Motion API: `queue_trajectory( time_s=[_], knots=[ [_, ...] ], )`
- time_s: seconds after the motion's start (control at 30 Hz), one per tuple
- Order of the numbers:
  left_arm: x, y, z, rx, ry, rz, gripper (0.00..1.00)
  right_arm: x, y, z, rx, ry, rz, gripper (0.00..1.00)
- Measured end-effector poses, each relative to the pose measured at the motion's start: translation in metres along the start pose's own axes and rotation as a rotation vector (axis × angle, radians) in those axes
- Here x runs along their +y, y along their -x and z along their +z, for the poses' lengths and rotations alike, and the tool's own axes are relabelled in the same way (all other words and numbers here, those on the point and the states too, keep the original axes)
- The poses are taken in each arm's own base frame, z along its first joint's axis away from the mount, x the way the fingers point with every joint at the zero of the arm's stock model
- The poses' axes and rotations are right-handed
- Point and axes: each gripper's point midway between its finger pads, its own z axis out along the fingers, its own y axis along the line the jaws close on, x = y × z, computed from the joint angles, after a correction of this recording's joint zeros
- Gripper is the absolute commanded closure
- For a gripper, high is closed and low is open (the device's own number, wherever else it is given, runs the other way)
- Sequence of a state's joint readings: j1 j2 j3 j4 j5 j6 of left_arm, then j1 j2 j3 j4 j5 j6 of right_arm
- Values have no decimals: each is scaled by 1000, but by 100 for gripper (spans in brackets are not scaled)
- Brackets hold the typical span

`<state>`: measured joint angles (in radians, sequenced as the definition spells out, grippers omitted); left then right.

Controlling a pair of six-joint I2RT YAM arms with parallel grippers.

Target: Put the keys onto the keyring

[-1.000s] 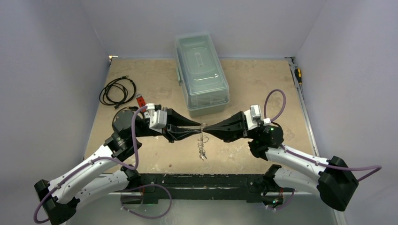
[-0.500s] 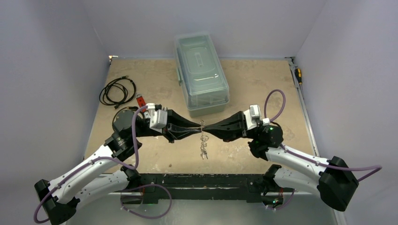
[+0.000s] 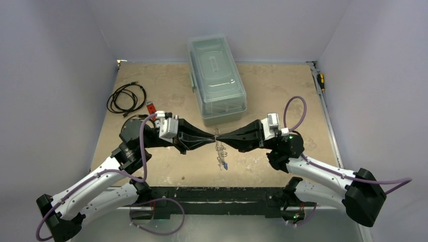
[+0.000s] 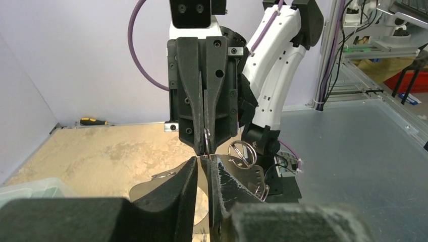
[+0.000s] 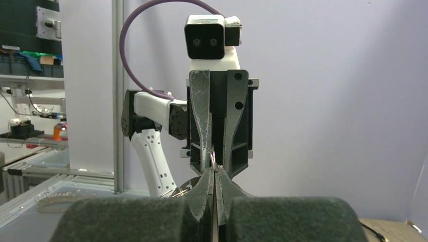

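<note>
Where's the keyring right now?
In the top view the keyring hangs mid-table, pinched between the left gripper and right gripper where their tips meet, just in front of the clear box.

1. Left arm [image 3: 88, 185] and right arm [image 3: 323, 173] both had glossy white shells with chunky black joints.
2. A purple cable [image 3: 143, 151] looped along each one.
3. Left gripper [image 3: 214, 137] and right gripper [image 3: 222, 137] were matte black, with long tapered fingers [image 4: 192, 106] and small screws [image 4: 218, 44].
4. Each wrist had a white camera box [image 5: 204, 43] with a black face.
5. The right arm had a tiny green light [image 3: 291, 137].
</note>
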<state>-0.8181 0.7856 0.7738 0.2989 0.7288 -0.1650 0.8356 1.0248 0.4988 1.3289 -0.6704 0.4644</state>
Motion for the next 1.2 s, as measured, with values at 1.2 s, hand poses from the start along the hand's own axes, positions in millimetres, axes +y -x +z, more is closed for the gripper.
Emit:
queue_trajectory(
  time_s=[1.2],
  knots=[
    [18, -51, -15, 194, 124, -67, 100, -21, -43, 0, 299, -96, -78, 100]
  ],
)
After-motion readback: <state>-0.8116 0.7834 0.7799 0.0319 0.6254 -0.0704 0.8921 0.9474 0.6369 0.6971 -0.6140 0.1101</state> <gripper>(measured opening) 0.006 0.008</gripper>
